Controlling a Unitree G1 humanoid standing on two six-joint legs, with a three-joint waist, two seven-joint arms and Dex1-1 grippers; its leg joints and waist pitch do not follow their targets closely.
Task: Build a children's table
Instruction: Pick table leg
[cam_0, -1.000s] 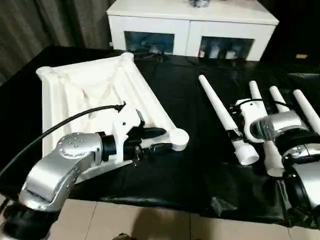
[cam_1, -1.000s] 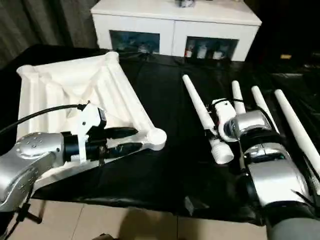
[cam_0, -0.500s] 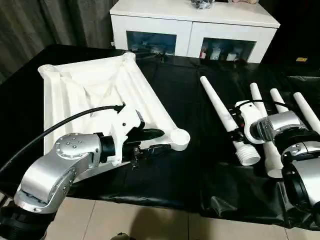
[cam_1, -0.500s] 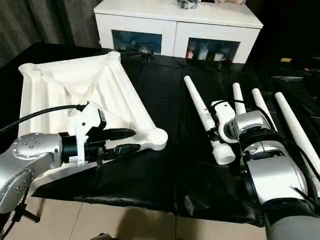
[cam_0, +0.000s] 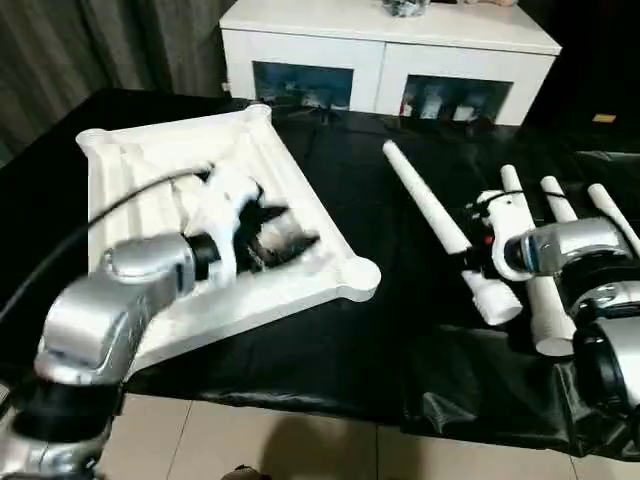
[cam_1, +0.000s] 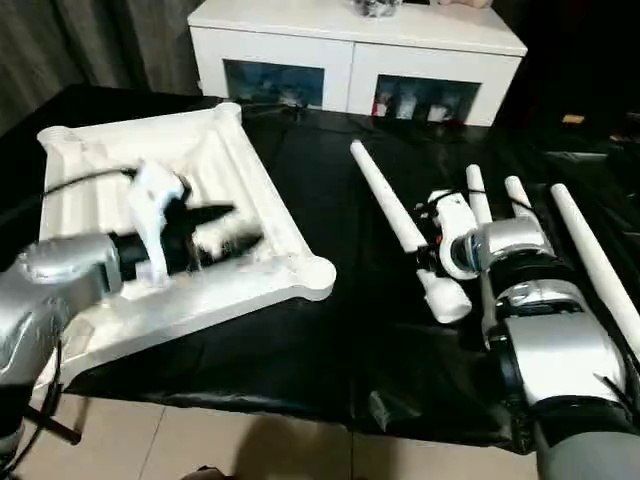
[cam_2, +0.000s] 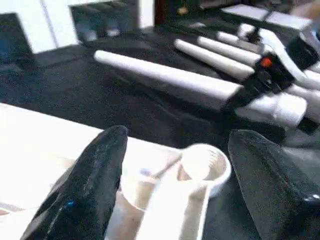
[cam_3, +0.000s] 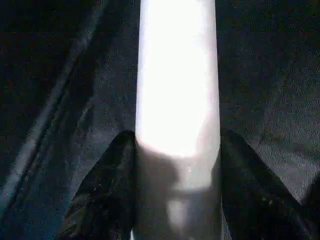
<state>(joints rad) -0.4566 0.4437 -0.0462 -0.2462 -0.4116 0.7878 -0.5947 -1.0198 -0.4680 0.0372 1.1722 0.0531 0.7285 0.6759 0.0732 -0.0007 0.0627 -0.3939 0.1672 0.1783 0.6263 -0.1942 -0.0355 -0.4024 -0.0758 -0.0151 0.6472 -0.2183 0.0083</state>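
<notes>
Head views: the white table top (cam_0: 200, 250) lies underside up on the left of the black tabletop (cam_0: 350, 340), at the same angle to the near edge as a second ago, its near corner socket (cam_0: 362, 276) pointing at the legs. The left gripper (cam_1: 225, 230) has left that edge and sits over the ribbed underside, blurred in motion. On the right, one leg (cam_0: 430, 210) has swung off parallel with the other three legs (cam_0: 550, 260); the right gripper (cam_0: 480, 262) sits at its thick end. Left wrist view: the left jaws stand well apart, holding nothing, the socket (cam_2: 202, 167) between and beyond them. Right wrist view: the right jaws are clamped on the leg (cam_3: 177, 95), one finger pressed to each side. Judgement: top positioning looks finished and released; leg pickup has begun, and carrying its thick end to the near socket is the likely next step.
</notes>
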